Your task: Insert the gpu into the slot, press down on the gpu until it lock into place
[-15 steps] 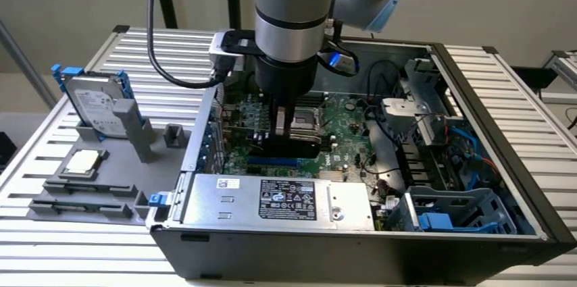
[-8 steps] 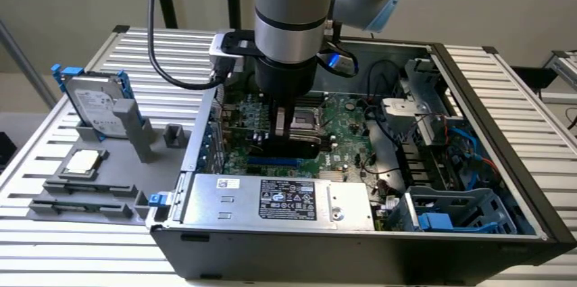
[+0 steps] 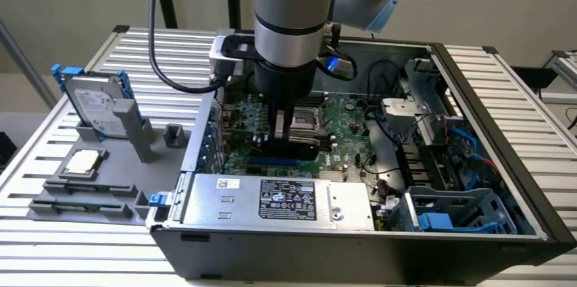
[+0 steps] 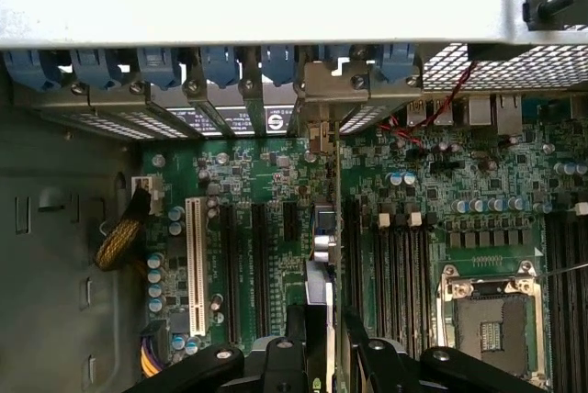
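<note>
**Claw.** The arm's black two-fingered gripper (image 3: pixel 290 140) is lowered into the open black metal computer case (image 3: pixel 361 254). It is clenched on the gpu (image 3: pixel 296 148), a thin flat black card. In the wrist view, the black fingers (image 4: pixel 294 333) stand one on each face of the card.

**Card position.** The gpu stands on edge over the green motherboard (image 3: pixel 350 146), directly above the slot (image 3: pixel 270 163), a narrow bright-blue plastic strip. The slot's blue shows just beneath the card's lower edge. Whether the card is seated cannot be told.

**Orientation.** The card's long axis lies parallel to the slot, across the exterior view from left to right. One end points at the case's rear bracket wall with its row of blue clips (image 4: pixel 220 64).

**Adjacent.** A silver labelled power-supply box (image 3: pixel 280 199) lies just beside the slot.
</note>
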You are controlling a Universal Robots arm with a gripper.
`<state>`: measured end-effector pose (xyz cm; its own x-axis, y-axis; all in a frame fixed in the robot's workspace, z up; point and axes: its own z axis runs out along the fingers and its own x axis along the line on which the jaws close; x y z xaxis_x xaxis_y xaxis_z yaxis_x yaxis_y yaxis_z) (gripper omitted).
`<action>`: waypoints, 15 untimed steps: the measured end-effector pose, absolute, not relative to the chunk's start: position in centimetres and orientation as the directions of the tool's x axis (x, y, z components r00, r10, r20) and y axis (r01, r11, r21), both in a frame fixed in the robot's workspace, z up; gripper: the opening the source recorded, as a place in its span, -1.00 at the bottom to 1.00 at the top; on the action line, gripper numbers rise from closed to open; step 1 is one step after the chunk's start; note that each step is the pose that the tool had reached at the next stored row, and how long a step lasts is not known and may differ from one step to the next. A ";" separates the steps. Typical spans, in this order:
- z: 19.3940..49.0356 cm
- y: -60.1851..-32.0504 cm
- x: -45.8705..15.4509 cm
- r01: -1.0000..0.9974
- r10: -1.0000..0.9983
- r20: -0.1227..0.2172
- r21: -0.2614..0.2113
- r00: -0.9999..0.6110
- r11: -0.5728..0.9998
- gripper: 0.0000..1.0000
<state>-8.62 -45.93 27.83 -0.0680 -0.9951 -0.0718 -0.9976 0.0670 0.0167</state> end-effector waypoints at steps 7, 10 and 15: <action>27.5 -45.9 -8.6 -0.999 -0.996 -0.071 0.018 -0.045 0.044 -0.48; 27.3 -45.8 -8.6 -0.999 -0.997 -0.072 0.018 -0.040 0.039 -0.48; 27.0 -45.7 -8.6 -0.999 -0.997 -0.072 0.020 -0.040 0.039 -0.48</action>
<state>-8.63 -45.71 27.00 -0.0398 -0.9966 -0.0716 -0.9991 0.0385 0.0200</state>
